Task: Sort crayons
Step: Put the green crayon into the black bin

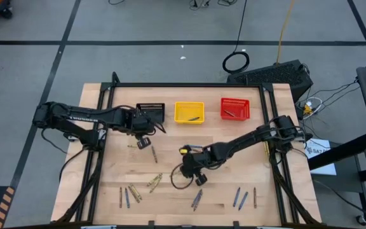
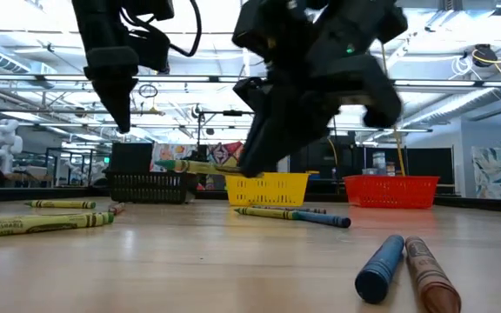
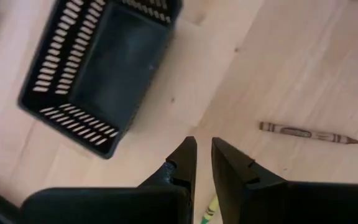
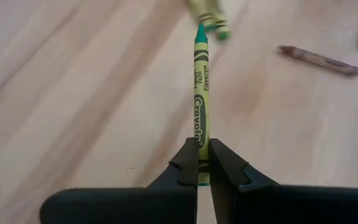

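Crayons lay scattered over the near half of the bench [image 1: 107, 184] in the high view, with a black basket [image 1: 150, 112], a yellow basket [image 1: 189, 112] and a red basket [image 1: 235, 109] in a row at the far side. You had the right tool [image 1: 199, 180] out over the middle of the bench and the left tool [image 1: 143, 142] just in front of the black basket.

In the low view, the right tool [image 2: 255, 165] hung clear of the wood with a green-yellow crayon [image 2: 200, 166] sticking out level from it, in front of the yellow basket [image 2: 268, 187].

In the left wrist view, your left tool [image 3: 204, 152] showed a narrow gap between its tips and held nothing I could see; a brown crayon [image 3: 308, 134] lay on the wood well to one side, its length running across the tool's line.

In the right wrist view, the right tool [image 4: 203, 152] was clenched on the green-yellow crayon [image 4: 200, 93] by its butt end, the long axis pointing straight ahead. I judge the yellow basket as the likely drop, and the left arm was the nearer one.
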Motion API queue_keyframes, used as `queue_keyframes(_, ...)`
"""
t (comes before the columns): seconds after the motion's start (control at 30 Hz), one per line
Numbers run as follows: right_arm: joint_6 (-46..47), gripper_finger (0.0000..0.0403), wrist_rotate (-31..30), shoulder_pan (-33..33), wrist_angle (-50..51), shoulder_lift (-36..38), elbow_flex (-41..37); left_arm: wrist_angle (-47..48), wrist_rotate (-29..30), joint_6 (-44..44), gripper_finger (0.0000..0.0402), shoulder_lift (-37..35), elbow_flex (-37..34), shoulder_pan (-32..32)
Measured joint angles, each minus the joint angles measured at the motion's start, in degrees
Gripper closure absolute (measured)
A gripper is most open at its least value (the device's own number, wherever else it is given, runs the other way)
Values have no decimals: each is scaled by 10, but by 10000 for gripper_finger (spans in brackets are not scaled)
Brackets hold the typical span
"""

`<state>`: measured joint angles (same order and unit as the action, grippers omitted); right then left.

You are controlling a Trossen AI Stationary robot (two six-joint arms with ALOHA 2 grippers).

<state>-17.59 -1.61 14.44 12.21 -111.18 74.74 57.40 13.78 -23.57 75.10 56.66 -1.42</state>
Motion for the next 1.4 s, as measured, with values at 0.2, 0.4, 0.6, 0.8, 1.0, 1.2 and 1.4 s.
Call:
queue_keyframes(0.2,4,403,0,-45,-40,0,0,26,16,0,358,-41,0,-21)
queue_keyframes(0.4,4,403,1,-99,-84,0,0,34,18,0,358,-87,0,-43)
queue_keyframes(0.6,3,403,-2,-152,-153,0,0,36,18,4,358,-109,0,-47)
queue_keyframes(0.8,4,403,1,-195,-227,0,1,37,18,17,358,-112,0,-46)
queue_keyframes(1.0,20,403,12,-230,-276,-1,1,36,18,20,358,-112,0,-46)
queue_keyframes(1.2,67,403,48,-259,-333,-21,1,29,28,16,358,-112,0,-46)
queue_keyframes(1.4,107,403,50,-273,-354,-28,1,26,29,16,358,-112,0,-46)
